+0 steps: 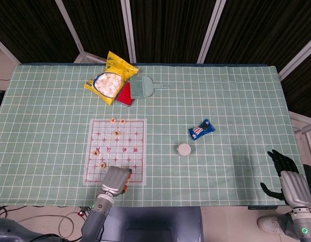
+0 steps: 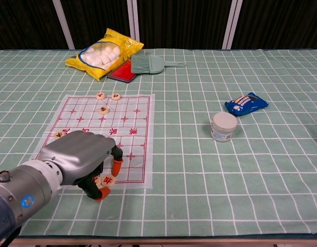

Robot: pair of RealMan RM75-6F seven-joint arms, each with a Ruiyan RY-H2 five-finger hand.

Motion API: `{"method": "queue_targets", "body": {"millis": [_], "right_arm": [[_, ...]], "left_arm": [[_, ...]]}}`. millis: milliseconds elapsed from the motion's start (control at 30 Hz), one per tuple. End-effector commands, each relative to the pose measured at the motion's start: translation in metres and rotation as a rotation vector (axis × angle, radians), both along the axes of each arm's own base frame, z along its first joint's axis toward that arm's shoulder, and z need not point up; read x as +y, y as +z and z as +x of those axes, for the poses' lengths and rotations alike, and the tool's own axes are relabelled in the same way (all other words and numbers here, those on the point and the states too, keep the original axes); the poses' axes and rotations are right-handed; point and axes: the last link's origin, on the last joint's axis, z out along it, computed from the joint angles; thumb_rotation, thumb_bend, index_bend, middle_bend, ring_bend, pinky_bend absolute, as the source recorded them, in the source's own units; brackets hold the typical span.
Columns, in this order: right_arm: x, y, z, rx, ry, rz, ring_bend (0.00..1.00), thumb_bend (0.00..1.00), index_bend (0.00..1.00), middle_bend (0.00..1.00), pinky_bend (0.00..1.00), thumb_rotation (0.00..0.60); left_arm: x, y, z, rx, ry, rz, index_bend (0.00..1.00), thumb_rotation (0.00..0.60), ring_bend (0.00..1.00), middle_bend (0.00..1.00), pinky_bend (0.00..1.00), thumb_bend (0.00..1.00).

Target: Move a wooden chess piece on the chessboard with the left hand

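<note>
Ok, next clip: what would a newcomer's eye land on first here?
Probably the grey left hand at the near edge of the chessboard, its orange-tipped fingers curled down around a wooden chess piece at the board's near edge. Next, the yellow snack bag at the far side of the table, beside a small green brush. The right hand sits idle off the table's near right corner.

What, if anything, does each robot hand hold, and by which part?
The left robot hand pinches a wooden chess piece by its rim between orange fingertips at the chessboard's near edge. The right robot hand holds nothing.
</note>
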Motion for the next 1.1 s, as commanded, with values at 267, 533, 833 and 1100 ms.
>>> {"method": "queue_targets", "body": {"millis": [267, 533, 833, 1100], "right_arm": [[0.0, 0.0, 0.0, -0.004, -0.003, 0.0, 0.0, 0.34, 0.0, 0.0, 0.0, 0.6], [0.0, 0.0, 0.0, -0.005, -0.006, 0.0, 0.0, 0.34, 0.0, 0.0, 0.0, 0.6], [0.0, 0.001, 0.0, -0.014, -0.009, -0.003, 0.0, 0.34, 0.0, 0.0, 0.0, 0.6], [-0.001, 0.001, -0.001, -0.022, -0.012, 0.0, 0.0, 0.34, 0.0, 0.0, 0.0, 0.6]], "left_arm": [[0.002, 0.001, 0.0, -0.011, 0.006, 0.009, 0.52, 0.6, 0.99, 1.0, 1.0, 0.28], [0.006, 0.007, 0.007, -0.047, -0.006, 0.032, 0.52, 0.6, 0.99, 1.0, 1.0, 0.28], [0.016, 0.016, 0.015, -0.085, -0.016, 0.071, 0.52, 0.6, 0.99, 1.0, 1.0, 0.28], [0.028, 0.029, 0.007, -0.024, -0.024, 0.106, 0.52, 0.6, 0.99, 1.0, 1.0, 0.28]]}}
